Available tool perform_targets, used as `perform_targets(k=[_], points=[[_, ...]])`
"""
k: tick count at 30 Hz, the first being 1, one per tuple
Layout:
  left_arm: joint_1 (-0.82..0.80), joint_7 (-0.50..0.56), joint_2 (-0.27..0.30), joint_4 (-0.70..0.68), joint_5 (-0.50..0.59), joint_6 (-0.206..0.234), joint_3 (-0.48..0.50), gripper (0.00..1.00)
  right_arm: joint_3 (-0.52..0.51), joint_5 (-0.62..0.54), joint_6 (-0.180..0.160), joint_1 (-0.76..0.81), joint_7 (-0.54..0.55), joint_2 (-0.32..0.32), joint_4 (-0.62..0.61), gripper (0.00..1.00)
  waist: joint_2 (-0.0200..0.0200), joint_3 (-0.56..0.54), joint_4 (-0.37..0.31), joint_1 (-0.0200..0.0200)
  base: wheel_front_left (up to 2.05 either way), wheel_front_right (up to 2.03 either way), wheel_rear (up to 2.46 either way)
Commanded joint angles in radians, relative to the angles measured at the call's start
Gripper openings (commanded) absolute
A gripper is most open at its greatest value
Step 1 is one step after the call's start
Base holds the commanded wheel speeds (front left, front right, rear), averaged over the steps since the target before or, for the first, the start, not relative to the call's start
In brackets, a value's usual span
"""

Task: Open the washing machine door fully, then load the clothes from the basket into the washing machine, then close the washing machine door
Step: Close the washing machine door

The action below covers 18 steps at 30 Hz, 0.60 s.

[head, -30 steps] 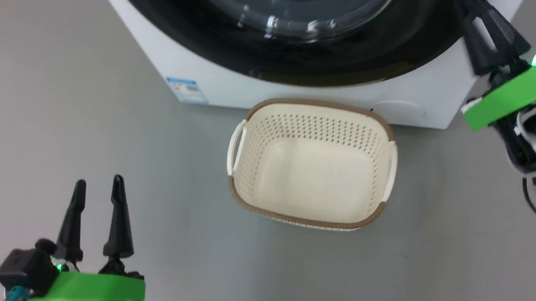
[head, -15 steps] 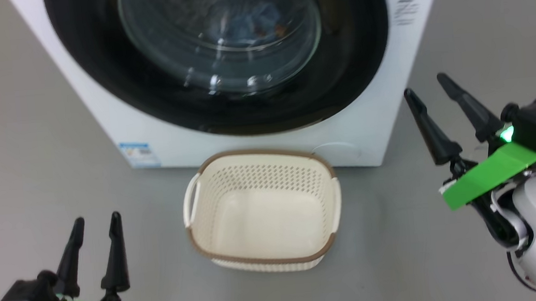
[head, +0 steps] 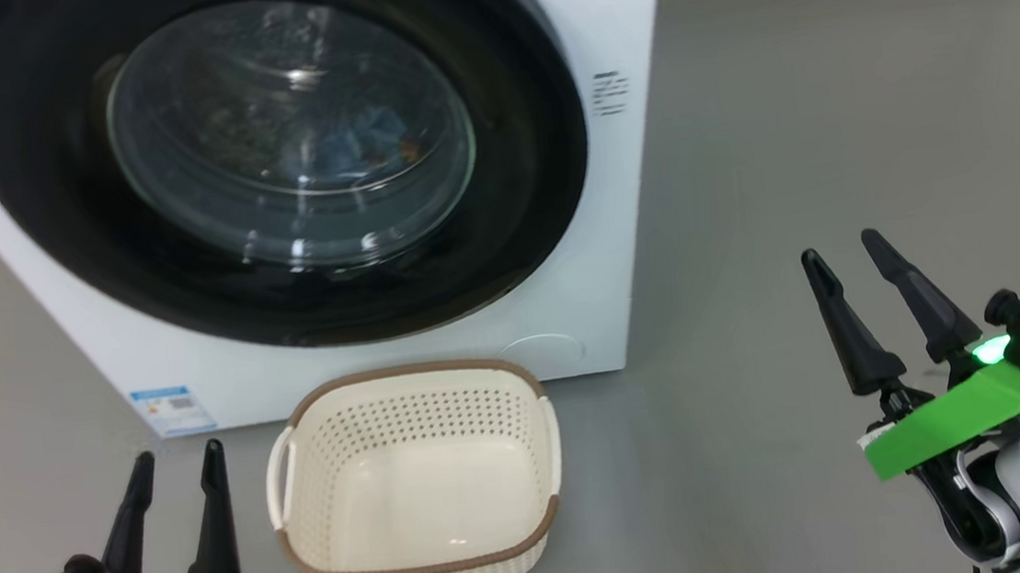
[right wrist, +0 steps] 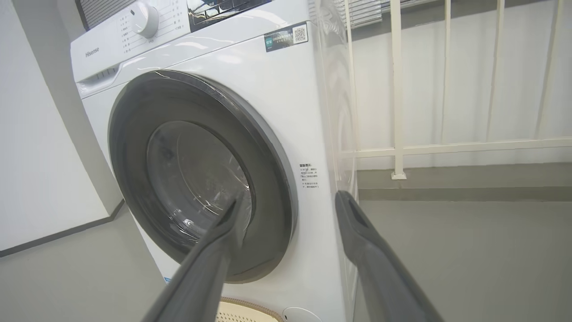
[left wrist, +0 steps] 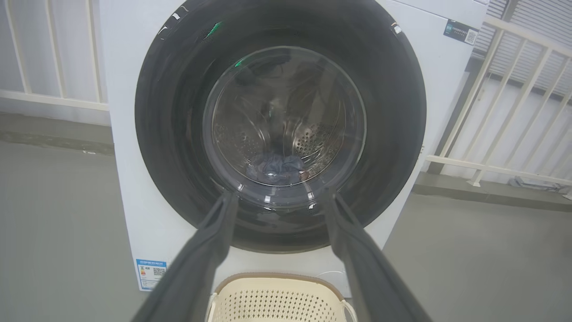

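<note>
The washing machine [head: 624, 221] stands ahead with its round black-rimmed door [head: 277, 159] shut flat against the front; the same door [left wrist: 281, 129] faces me in the left wrist view. Behind the glass lie the light blue clothes [head: 368, 142], also the clothes [left wrist: 275, 167] at the drum's bottom. The cream basket [head: 416, 479] with a brown rim sits empty on the floor before the machine. My left gripper [head: 176, 454] is open at the lower left, beside the basket. My right gripper [head: 841, 248] is open at the right, off the machine's corner, holding nothing.
Grey floor [head: 827, 111] spreads to the right of the machine. A white railing [right wrist: 447, 145] runs behind and beside it. A blue label sticker [head: 172, 408] marks the machine's lower left corner.
The head camera has tilted up, so more of the machine shows. My right gripper has moved away from the door's right edge and opened.
</note>
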Motion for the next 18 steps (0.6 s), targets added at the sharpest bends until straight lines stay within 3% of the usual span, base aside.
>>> perform_targets(k=[1,18], points=[[-0.014,-0.006,0.016,-0.035,0.007,0.008,0.042,1.00,-0.001,0.005,-0.002,0.017,-0.008,-0.004,-0.034,1.00,0.0000,-0.023,-0.041,0.0001,0.00,0.00,0.00],[-0.005,-0.005,-0.004,-0.026,-0.049,0.000,0.035,1.00,-0.070,-0.056,-0.002,0.116,-0.008,0.032,-0.045,1.00,0.0000,-0.035,-0.072,0.0001,0.00,0.00,0.00]])
